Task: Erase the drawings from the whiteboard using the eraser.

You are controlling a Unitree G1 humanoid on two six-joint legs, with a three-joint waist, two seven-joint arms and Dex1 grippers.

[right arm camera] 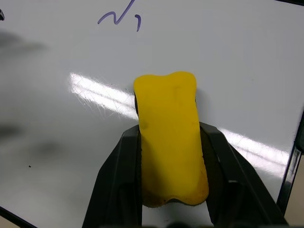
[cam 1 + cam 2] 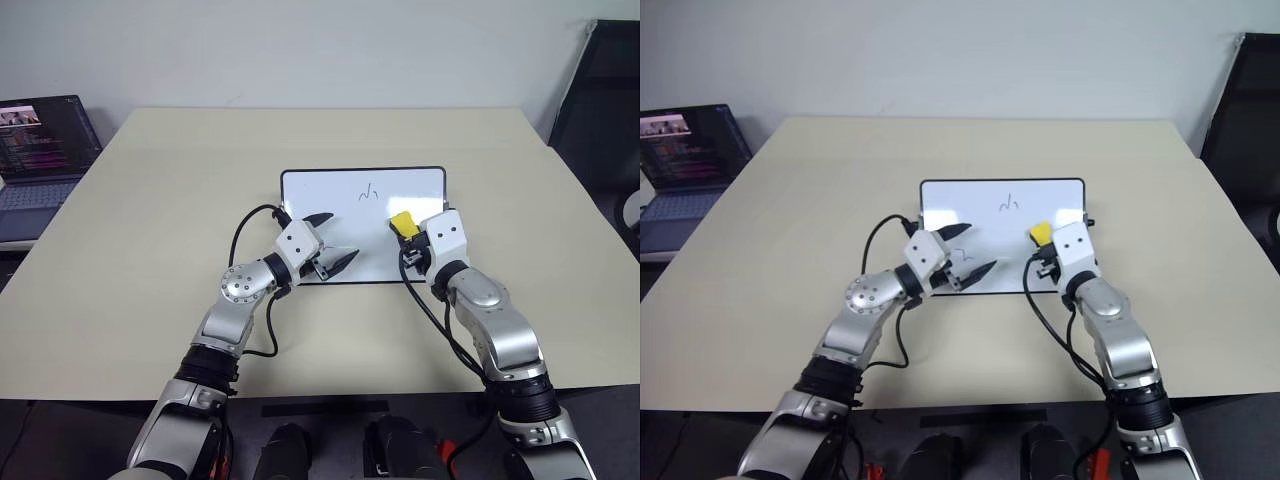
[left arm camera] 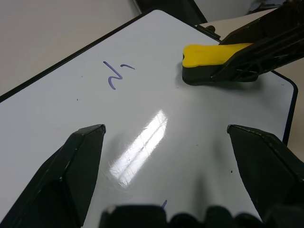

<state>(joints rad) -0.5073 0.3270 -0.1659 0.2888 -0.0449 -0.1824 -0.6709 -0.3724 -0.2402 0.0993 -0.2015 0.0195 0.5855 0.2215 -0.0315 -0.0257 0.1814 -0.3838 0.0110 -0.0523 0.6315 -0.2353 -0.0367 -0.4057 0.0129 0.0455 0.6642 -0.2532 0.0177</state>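
The whiteboard (image 2: pixel 330 195) stands tilted on the beige table in front of me. A thin blue squiggle drawing (image 2: pixel 369 192) sits near the board's far edge, a little beyond the eraser (image 2: pixel 402 221). The eraser is a yellow block with a black base, resting on the board's right half. My right gripper (image 2: pixel 408 232) is shut on it, the fingers (image 1: pixel 118 180) clamping its sides. My left gripper (image 2: pixel 340 236) hovers open over the board's left half with nothing between its fingers (image 3: pixel 80 161). A small blue mark (image 3: pixel 164 204) lies just below the left gripper.
An open laptop (image 2: pixel 40 150) stands off the table's far left corner. A dark chair (image 2: pixel 600 100) is at the far right. The beige table (image 2: pixel 180 170) spreads wide around the board, with its front edge near my arms.
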